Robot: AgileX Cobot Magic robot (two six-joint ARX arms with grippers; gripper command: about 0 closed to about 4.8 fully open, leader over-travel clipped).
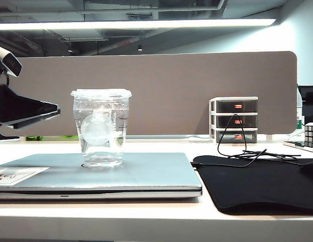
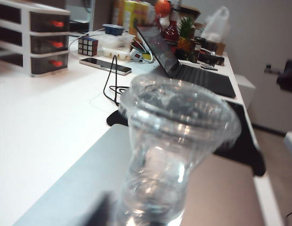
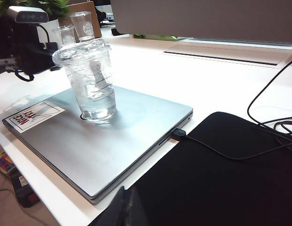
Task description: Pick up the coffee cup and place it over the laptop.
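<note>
The clear plastic coffee cup with its flat lid stands upright on the closed silver laptop, over the lid's middle. My left gripper hovers level to the left of the cup, a small gap away, its black fingers still partly open and closing on nothing. In the left wrist view the cup looms close and blurred over the laptop, beside one dark finger. The right wrist view shows the cup on the laptop, far from my right gripper, which is shut above the table's front edge.
A black mat lies right of the laptop with a black cable looping over it. At the back right are a small drawer unit and a puzzle cube. Two more clear cups stand beyond the laptop.
</note>
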